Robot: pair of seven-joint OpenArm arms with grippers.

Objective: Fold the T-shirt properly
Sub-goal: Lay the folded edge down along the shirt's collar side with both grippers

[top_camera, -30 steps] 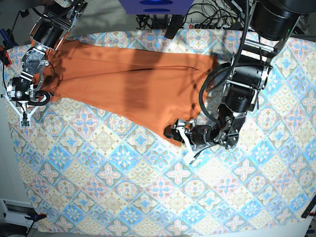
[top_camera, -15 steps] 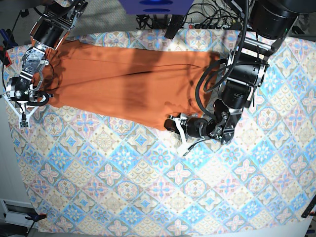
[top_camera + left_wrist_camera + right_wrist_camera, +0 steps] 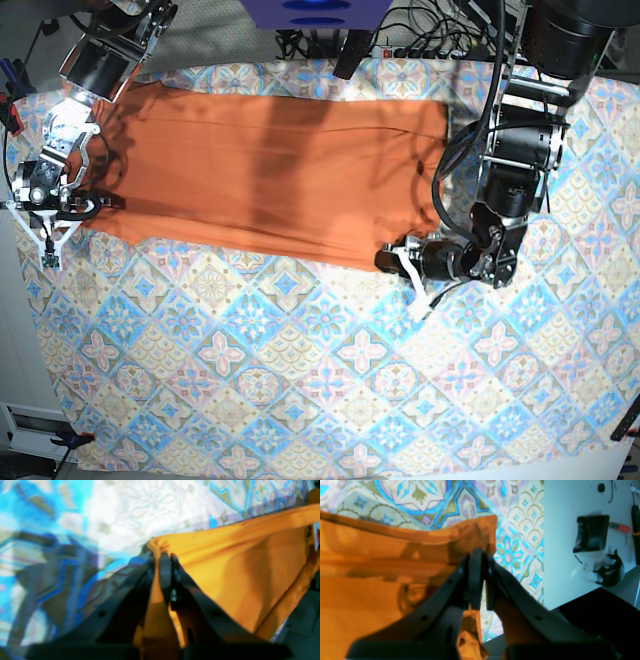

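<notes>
T-shirt (image 3: 270, 180) lies stretched across the far part of the patterned tablecloth (image 3: 300, 380), long axis running side to side. Left gripper (image 3: 392, 258) pinches its near corner; right gripper (image 3: 85, 203) clamps the opposite end.

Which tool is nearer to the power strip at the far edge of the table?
Left. The left tool grips the T-shirt below the power strip; the right tool is far across the table.
</notes>
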